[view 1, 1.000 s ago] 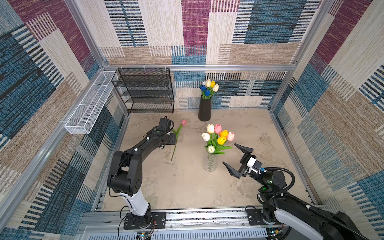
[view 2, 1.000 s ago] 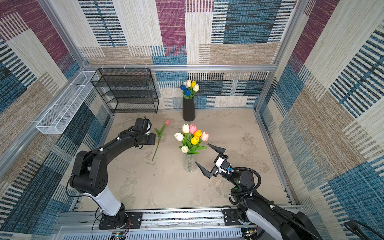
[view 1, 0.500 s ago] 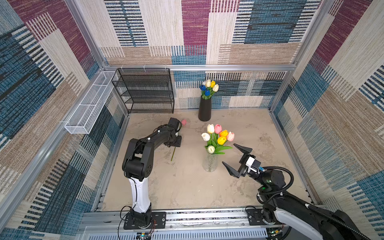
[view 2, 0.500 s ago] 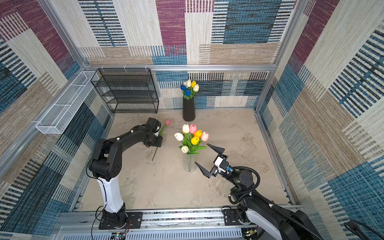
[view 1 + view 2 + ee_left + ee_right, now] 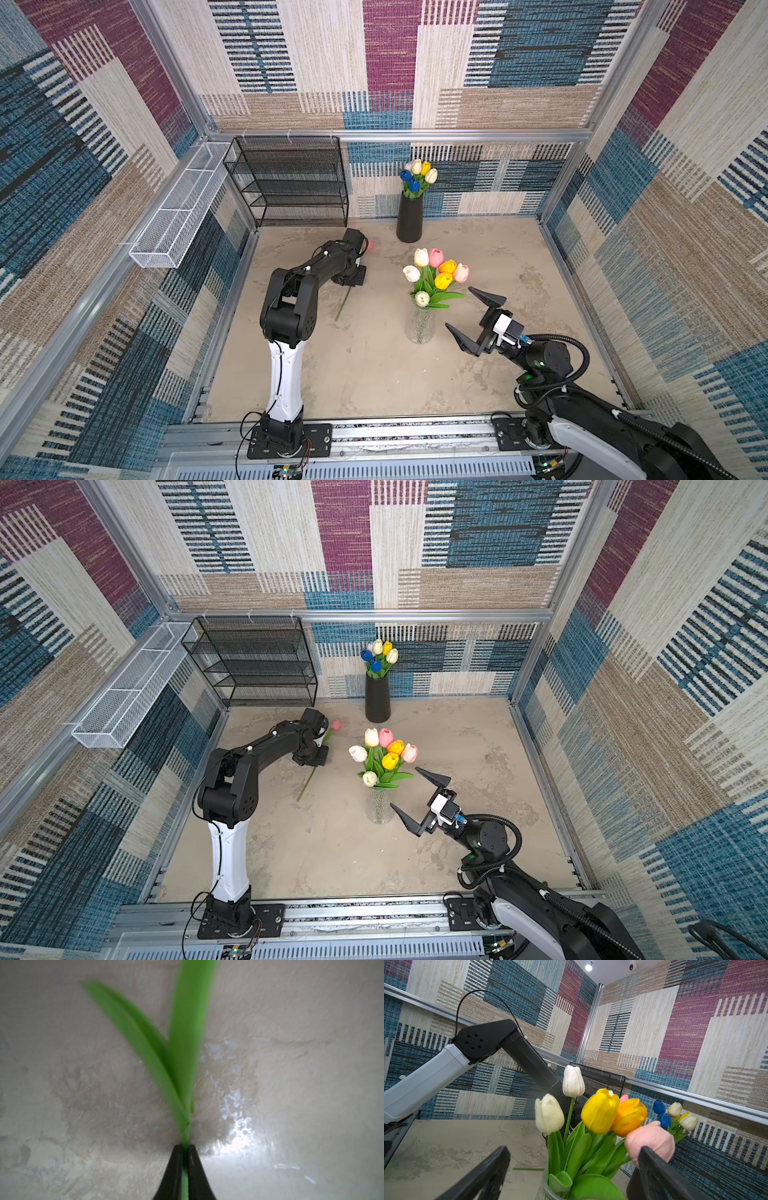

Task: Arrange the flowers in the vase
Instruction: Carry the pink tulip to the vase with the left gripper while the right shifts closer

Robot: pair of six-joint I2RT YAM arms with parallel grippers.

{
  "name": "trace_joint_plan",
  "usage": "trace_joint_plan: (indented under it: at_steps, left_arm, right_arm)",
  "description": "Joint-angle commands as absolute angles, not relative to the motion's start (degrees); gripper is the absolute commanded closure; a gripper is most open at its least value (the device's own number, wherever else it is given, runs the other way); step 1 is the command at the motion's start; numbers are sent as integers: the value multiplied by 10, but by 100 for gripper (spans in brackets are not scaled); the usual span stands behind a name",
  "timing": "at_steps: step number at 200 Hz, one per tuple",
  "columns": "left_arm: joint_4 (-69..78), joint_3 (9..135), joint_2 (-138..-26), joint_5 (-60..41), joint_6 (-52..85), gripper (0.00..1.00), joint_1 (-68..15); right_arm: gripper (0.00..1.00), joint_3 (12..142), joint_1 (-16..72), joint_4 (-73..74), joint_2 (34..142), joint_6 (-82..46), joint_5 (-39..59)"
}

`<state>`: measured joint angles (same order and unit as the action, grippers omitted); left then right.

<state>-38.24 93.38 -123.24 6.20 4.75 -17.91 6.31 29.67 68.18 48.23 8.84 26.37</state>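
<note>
A white wire basket [image 5: 174,216] hangs on the wall at nine o'clock of the scene, and a black mesh shelf [image 5: 291,183] stands at eleven o'clock, against the back wall. Just in front of the shelf, at ten o'clock from the middle of the counter [image 5: 374,374], the left hand [image 5: 185,1152] is closed tight on the green stem of a loose pink tulip [image 5: 336,725]. The wrist view shows both black fingertips pinching the stem just below the point where two leaves split. In both top views the pink head sits at one o'clock of that hand and the cut end points to seven o'clock; whether the stem is off the counter cannot be told. A black vase [image 5: 409,220] with blue, white and yellow tulips stands at twelve o'clock. Near the middle stands the glass vase [image 5: 422,326], holding a bunch of white, pink, yellow and orange tulips [image 5: 436,274]. At three o'clock of it the right hand [image 5: 460,307] hovers, spread wide and holding nothing.
</note>
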Motion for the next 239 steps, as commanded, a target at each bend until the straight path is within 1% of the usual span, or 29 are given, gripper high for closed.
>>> trace_joint_plan:
  at_steps: [1,7,23,41,69,86,111,127,142,159,179,203,222,239]
  left_arm:
    - [-390,913,-1208,80,41,96,-179]
    - [-384,901,-1196,83,43,100,-179]
    - [-355,855,-1148,82,46,100,-179]
    - [-299,781,-1064,68,52,100,-181]
    - [-158,625,-874,41,75,100,-192]
    - [-47,526,-744,-11,95,100,-200]
    - [113,412,-587,-48,91,100,-245]
    - [185,377,-521,-109,61,100,-278]
    - [240,354,-472,-136,34,100,-321]
    - [329,327,-440,-158,37,100,-363]
    - [434,317,-442,-200,78,100,-392]
    - [470,351,-473,-250,87,100,-441]
    - [478,369,-505,-233,48,100,-496]
    - [538,372,-557,-218,33,100,-527]
  right_arm:
    - [0,62,298,692,490,88,253]
    - [0,61,298,694,491,87,253]
    - [0,61,298,696,494,87,249]
    - [0,59,298,697,492,89,241]
    - [0,50,298,707,485,87,213]
    - [0,39,298,723,479,82,182]
    - [0,34,298,728,476,77,144]
    - [0,33,298,733,481,75,136]
    - [0,32,298,734,479,72,134]
    - [0,29,298,733,471,73,130]
    - [0,27,298,732,463,76,126]
    - [0,26,298,730,456,77,126]
    - [0,25,298,730,452,77,130]
    - [0,25,298,731,453,75,133]
